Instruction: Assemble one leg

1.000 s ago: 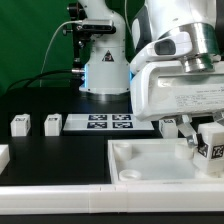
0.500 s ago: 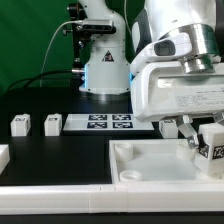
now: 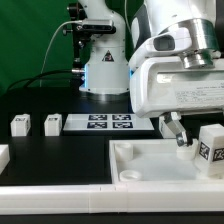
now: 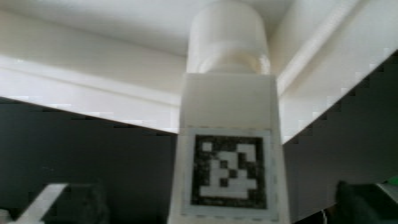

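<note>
The leg (image 3: 211, 143), a small white block with a black-and-white tag, stands upright at the right corner of the large white tray-like part (image 3: 150, 160). In the wrist view the leg (image 4: 230, 130) runs down the middle, and its round end (image 4: 231, 40) meets the tray's corner (image 4: 329, 60). My gripper (image 3: 192, 138) is open. Its dark fingertips (image 4: 50, 203) show on either side of the leg with clear gaps and do not touch it. In the exterior view one finger (image 3: 179, 134) shows to the left of the leg and the other is hidden.
Two more small tagged legs (image 3: 19, 125) (image 3: 52, 124) stand on the black table at the exterior view's left. The marker board (image 3: 110, 122) lies behind the tray. Another white part (image 3: 3, 155) pokes in at the left edge. A robot base (image 3: 103, 70) stands at the back.
The fingers have opened off the leg, and the visible finger has moved left away from it. The leg now stands free in the tray's corner.
</note>
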Robot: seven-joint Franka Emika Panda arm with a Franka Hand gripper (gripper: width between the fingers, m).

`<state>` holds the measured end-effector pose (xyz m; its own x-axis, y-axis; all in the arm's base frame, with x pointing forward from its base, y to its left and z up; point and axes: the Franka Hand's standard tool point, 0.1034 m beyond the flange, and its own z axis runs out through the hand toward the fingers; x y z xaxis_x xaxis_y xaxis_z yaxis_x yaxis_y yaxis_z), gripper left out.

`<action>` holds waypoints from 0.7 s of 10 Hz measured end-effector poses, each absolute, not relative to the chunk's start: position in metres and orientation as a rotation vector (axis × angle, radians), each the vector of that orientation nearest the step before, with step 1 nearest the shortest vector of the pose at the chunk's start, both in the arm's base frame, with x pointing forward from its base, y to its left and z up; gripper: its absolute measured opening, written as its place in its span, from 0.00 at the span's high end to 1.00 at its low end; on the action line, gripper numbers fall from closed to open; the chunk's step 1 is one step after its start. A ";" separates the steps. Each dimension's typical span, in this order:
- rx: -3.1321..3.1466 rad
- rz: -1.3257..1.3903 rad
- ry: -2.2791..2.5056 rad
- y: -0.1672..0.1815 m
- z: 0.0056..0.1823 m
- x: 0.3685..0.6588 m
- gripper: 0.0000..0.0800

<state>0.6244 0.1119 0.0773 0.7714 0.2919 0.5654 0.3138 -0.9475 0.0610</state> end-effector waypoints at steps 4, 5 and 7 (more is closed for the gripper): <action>-2.925 -0.911 -0.507 0.112 0.089 0.627 0.19; -2.930 -0.894 -0.511 0.113 0.095 0.627 0.19; -2.934 -0.876 -0.514 0.113 0.097 0.627 0.19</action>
<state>0.6273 0.1131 0.0967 0.7859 0.3025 0.5394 0.3234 -0.9445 0.0584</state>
